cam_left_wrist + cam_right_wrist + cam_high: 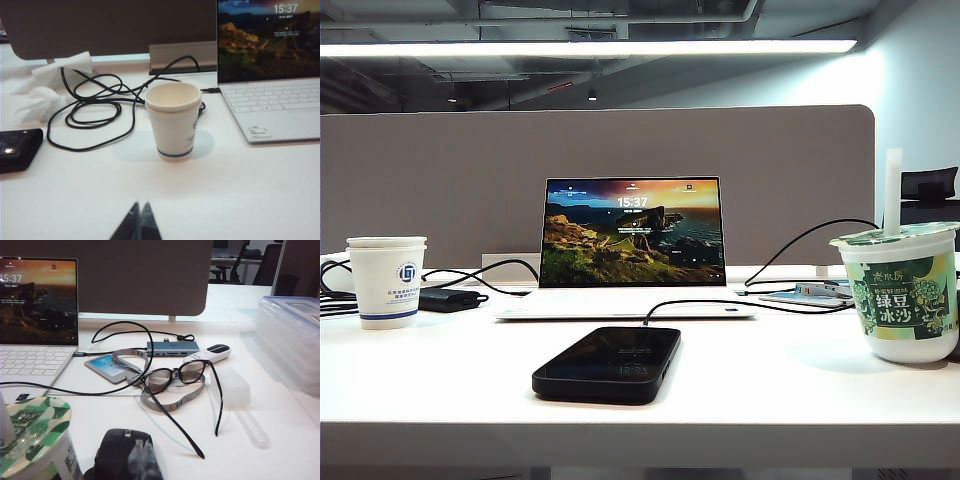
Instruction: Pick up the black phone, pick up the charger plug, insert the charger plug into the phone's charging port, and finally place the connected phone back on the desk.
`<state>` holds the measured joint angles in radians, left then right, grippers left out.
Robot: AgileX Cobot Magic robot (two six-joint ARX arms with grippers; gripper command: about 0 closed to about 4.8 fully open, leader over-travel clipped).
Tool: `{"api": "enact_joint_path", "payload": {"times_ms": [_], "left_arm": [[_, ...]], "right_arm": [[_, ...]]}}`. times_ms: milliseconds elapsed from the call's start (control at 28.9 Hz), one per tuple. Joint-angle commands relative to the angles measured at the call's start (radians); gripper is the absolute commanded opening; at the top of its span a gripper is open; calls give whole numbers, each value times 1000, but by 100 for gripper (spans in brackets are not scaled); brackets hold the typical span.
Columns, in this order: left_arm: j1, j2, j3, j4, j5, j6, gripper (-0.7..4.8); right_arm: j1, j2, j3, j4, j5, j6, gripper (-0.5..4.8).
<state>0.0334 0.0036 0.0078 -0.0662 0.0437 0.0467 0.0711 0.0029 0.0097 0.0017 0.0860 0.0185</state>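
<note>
1. White desk (440, 380) fills your view, with a grey partition (440, 170) behind an open laptop (630, 240)
2. You'll find the black phone (608, 364) lying flat near the front edge, a cable (740, 303) touching its far end
3. Your left gripper (139, 220) and right gripper (142, 460) both hover closed, empty

I count one flat black phone (608, 363), one open white laptop (630, 250), two cups: a white paper cup (387, 281) and a green-labelled plastic drink cup (903, 290). One pair of black-framed glasses (180, 377), one black mouse (122, 452).
</note>
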Motion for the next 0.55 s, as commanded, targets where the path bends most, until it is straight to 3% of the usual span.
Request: {"api": "enact_joint_path", "payload": {"times_ms": [35,554], "left_arm": [[1,0,0,39,2,2,-6],[0,0,0,37,2,2,-6]], "right_arm": [[0,0,2,17,1,3,-5],[0,0,2,17,1,4,-5]]}}
